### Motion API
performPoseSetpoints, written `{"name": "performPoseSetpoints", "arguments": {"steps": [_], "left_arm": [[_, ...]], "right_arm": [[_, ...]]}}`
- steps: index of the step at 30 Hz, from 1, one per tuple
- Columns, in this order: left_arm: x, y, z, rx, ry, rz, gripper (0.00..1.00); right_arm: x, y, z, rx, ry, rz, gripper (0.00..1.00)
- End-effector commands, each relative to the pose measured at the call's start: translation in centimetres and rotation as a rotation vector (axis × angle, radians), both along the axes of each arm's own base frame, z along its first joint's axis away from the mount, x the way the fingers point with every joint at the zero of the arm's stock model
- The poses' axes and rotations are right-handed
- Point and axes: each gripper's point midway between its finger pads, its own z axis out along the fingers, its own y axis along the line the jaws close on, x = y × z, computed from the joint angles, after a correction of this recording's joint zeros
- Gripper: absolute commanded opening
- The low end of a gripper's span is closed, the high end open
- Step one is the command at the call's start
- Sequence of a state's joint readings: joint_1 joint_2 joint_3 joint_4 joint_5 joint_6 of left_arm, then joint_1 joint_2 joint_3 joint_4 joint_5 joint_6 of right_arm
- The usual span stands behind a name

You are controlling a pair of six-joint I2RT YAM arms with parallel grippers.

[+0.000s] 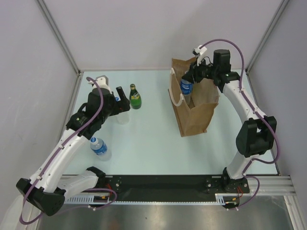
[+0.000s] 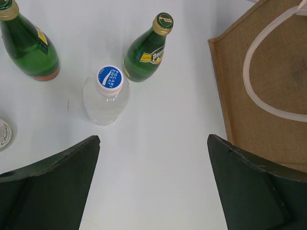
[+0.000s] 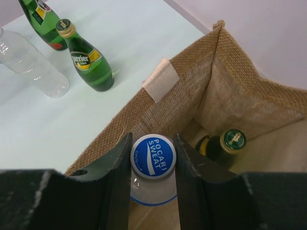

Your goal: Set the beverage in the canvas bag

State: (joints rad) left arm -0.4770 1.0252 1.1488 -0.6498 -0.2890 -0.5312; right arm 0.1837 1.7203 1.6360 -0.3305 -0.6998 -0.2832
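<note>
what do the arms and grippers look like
The left arm and right arm have white tubular links with black joint housings. A purple cable loops along each arm. The left gripper and right gripper have plain dark, wedge-shaped fingers with no visible markings. A small white camera sits at each wrist.

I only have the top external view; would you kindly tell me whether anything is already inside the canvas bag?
Observer: Yes, a green bottle with a green cap sits inside the canvas bag.
Operator: Thank you. What does the right arm carry?
Observer: The right claw is shut on a clear bottle whose blue cap reads Pocari Sweat.
Operator: And the left side?
Observer: The left claw is open, nothing between its fingers; another Pocari Sweat bottle stands ahead of it.
</note>
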Motion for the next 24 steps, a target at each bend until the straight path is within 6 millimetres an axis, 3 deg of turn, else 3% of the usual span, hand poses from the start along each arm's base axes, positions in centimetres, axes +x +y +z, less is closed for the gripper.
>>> {"name": "performPoseSetpoints", "arguments": {"steps": [1,10,22,24], "left_arm": [[-0.1,0.2,1.1,-0.04,-0.046,0.009,1.0],[-0.5,0.7,0.5,-0.049,-0.032,0.03,1.0],[-0.1,0.6,0.0,-0.058,-0.006,0.037,1.0],[0.0,0.5,-0.2,-0.055,-0.001,0.037,1.0]], "right_arm": [[1.8,2.1,6.6,0.083,-0.304,0.047,0.0],[5.2,4.8,4.2,0.152,-0.354,0.053,0.0],[8.6,4.9,1.7,0.163,-0.454,-0.032,0.0],[9.1,4.7,2.2,0.174,-0.482,-0.046,0.0]]}}
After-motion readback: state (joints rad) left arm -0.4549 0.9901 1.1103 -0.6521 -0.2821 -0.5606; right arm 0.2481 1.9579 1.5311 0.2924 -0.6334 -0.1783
